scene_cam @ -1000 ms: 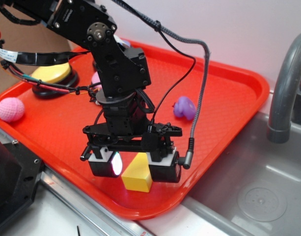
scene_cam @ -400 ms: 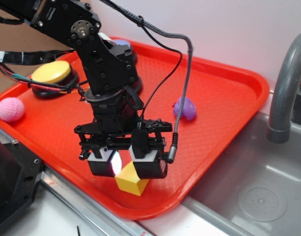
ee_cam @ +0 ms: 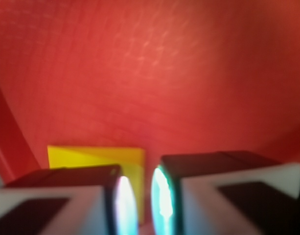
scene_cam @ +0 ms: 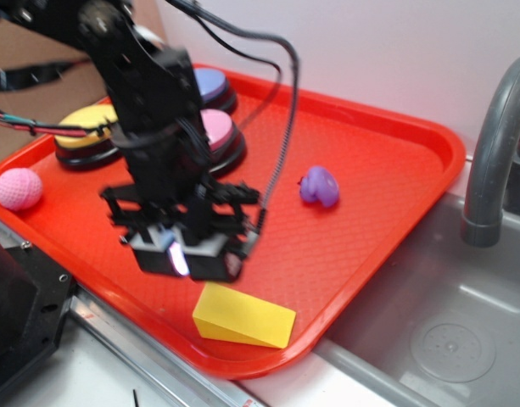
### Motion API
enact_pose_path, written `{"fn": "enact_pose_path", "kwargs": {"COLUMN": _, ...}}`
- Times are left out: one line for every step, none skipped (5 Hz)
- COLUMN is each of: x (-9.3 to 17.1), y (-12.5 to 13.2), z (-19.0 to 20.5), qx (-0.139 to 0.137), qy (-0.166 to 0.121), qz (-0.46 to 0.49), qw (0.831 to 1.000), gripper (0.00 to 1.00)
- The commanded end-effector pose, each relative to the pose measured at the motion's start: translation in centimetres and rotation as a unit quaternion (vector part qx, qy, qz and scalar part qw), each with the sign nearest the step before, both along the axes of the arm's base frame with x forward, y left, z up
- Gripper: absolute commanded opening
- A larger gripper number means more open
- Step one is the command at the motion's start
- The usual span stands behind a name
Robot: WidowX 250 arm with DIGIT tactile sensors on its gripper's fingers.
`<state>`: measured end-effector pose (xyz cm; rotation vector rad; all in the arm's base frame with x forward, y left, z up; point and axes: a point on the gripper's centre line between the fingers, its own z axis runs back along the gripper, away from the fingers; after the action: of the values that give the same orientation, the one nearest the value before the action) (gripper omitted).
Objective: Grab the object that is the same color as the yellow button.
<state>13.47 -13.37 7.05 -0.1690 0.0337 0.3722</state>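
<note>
Far to the gripper's left sits the yellow button [scene_cam: 88, 124], the colour cue, on the red tray [scene_cam: 395, 203]. The gripper [scene_cam: 185, 259] is blurred and holds nothing, its pads [ee_cam: 124, 201] nearly together with only a thin gap. The yellow wedge [scene_cam: 243, 316] lies just below and right of it near the tray's front rim, so the grab looks undone.

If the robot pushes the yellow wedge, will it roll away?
Probably not. The yellow wedge has flat faces and lies on a broad side on the red tray, so it would likely slide. Its sloped top could let the tool slip off. It looks stiff.
</note>
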Motion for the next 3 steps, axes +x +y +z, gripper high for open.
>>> {"fn": "enact_pose_path", "kwargs": {"x": 1.5, "y": 2.0, "z": 5.1, "qx": 0.011, "qy": -0.035, "qz": -0.024, "qw": 0.999, "gripper": 0.00}}
{"fn": "enact_pose_path", "kwargs": {"x": 2.3, "y": 1.2, "z": 3.4, "qx": 0.000, "qy": -0.026, "qz": -0.148, "qw": 0.989, "gripper": 1.00}}
{"fn": "enact_pose_path", "kwargs": {"x": 1.4, "y": -0.3, "z": 2.5, "qx": 0.009, "qy": -0.049, "qz": -0.270, "qw": 0.961, "gripper": 1.00}}
